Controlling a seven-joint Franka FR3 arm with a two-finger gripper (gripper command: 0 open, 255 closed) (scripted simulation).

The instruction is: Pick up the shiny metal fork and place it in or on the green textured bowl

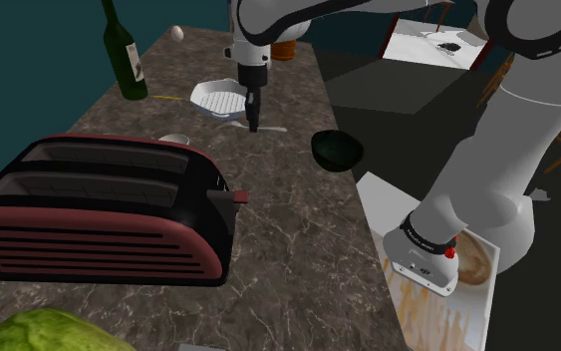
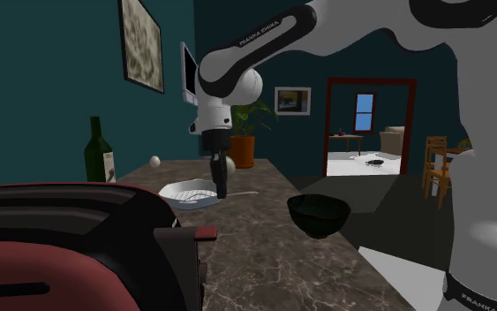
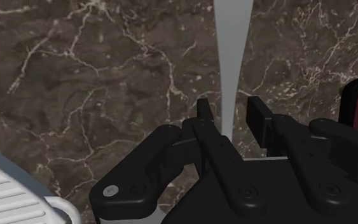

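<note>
The task looks to be at its very beginning: nothing is lifted yet. The fork (image 3: 233,38), a pale grey piece, lies flat on the dark marbled worktop (image 1: 288,229), just beside a ridged white dish (image 1: 218,97). The hand (image 3: 230,108) stands low over it, pointing straight down, its tips at or nearly at the worktop in the shoulder view.

In the wrist view the two black fingers (image 3: 204,113) stand apart with the fork's handle running between them. One finger sits close against the handle, while a strip of bare worktop shows between the handle and the other. So the hand is open and straddles the fork without clasping it (a thing between fingers that do not press it is not held).

Judged from this, the reach to the fork is as good as done and the grasp is the step in hand. Everything after it is left: closing on the handle, lifting, carrying and letting go.

The bowl (image 1: 336,160), which reads as very dark green, sits apart from the fork toward the shoulder view's right, near the worktop's edge. Nothing lies in it as far as can be seen. The toaster (image 1: 99,209) stands well away from that path.
</note>
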